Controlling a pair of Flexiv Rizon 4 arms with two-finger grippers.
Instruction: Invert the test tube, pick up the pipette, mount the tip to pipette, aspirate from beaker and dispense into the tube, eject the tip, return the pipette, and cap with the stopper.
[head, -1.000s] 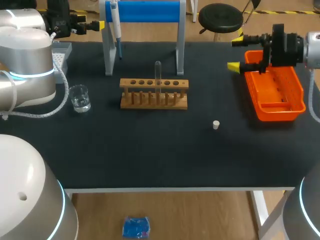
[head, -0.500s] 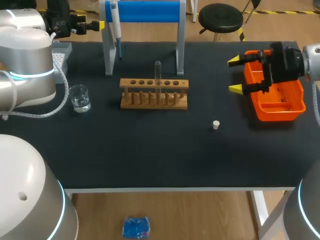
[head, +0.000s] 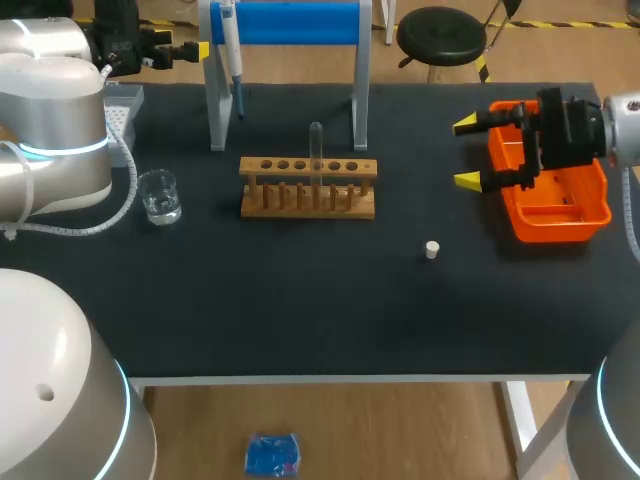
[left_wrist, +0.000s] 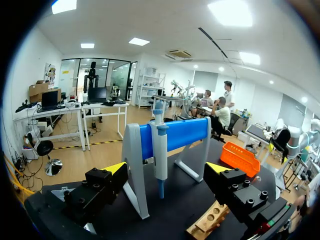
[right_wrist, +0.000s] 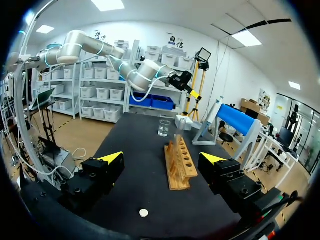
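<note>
Spanning the scene is the black desk, with the blue-barred stand at its far edge. The orange tray lies at the right and the wooden rack sits mid-desk.

The right hand hovers beside the tray's inner edge. Its fingers are spread wide with nothing in them, and they point toward the rack. The left hand is just as wide open and empty, up at the far left, facing the stand.

The beaker stands left of the rack, and the pipette hangs on the stand. The test tube stands upright in a middle hole of the rack; which end is up I cannot tell. The small white stopper lies alone, nearer the front, right of the rack.

Inverting the tube looks to be the step in hand, likely for the left arm. It should come in level and centre the fingers on the bare glass above the rack, then close gently. The tube should be lifted straight up until it clears the hole before it is turned, so the rack is not dragged or tipped. It can then be lowered back squarely.
</note>
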